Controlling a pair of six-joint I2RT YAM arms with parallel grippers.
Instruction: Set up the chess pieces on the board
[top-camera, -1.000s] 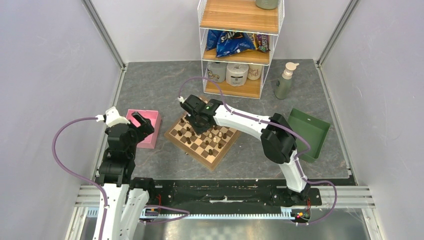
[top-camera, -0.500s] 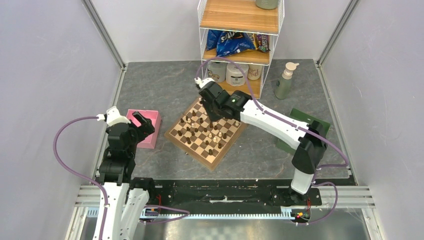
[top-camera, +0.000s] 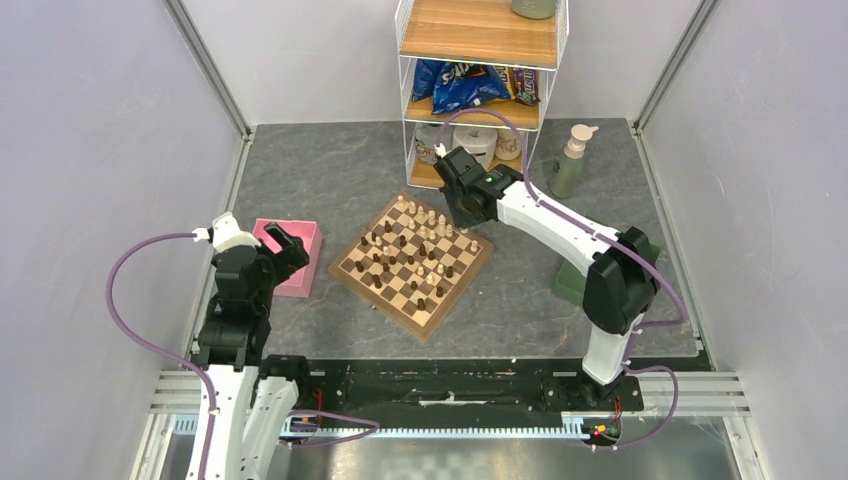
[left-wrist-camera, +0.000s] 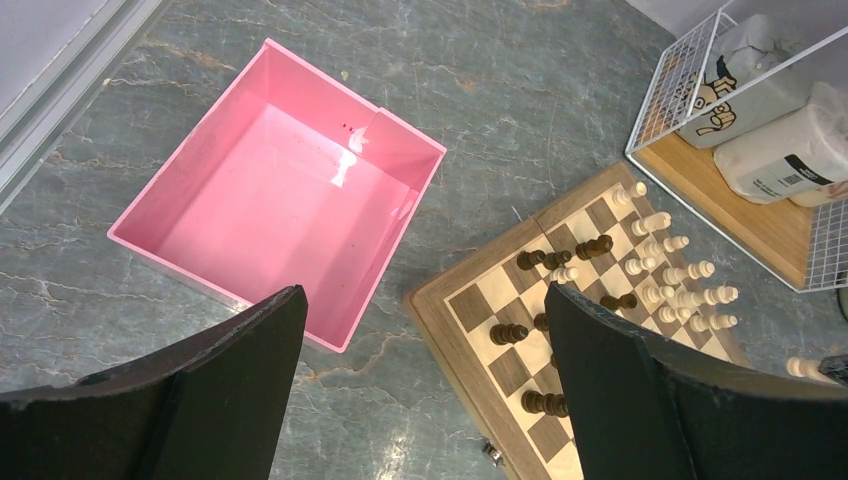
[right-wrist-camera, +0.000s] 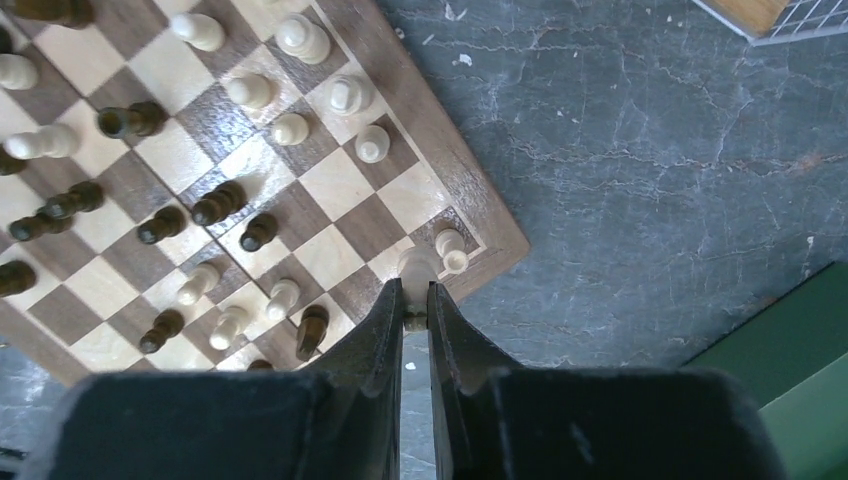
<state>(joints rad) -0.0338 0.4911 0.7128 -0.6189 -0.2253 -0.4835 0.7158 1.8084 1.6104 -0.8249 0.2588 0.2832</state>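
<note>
We pinch a pale cream turned wooden chess piece (right-wrist-camera: 417, 266) in our right claw (right-wrist-camera: 416, 300), over the corner edge of the checkered wooden board (top-camera: 421, 329). Bare marbled grey counter (right-wrist-camera: 650, 150) lies beyond that edge. Our left claw (left-wrist-camera: 425, 300) gapes wide.

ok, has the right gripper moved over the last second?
Yes. The right gripper, shut on a cream chess piece, swung from over the left half of the chessboard to its right corner, nearer the wire shelf.

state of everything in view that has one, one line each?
left gripper: open, empty, by pink box.
right gripper: shut on cream piece, over a corner of the board.
pink box: empty.
chess pieces: on board, colours mixed.
pump bottle: upright.
</note>
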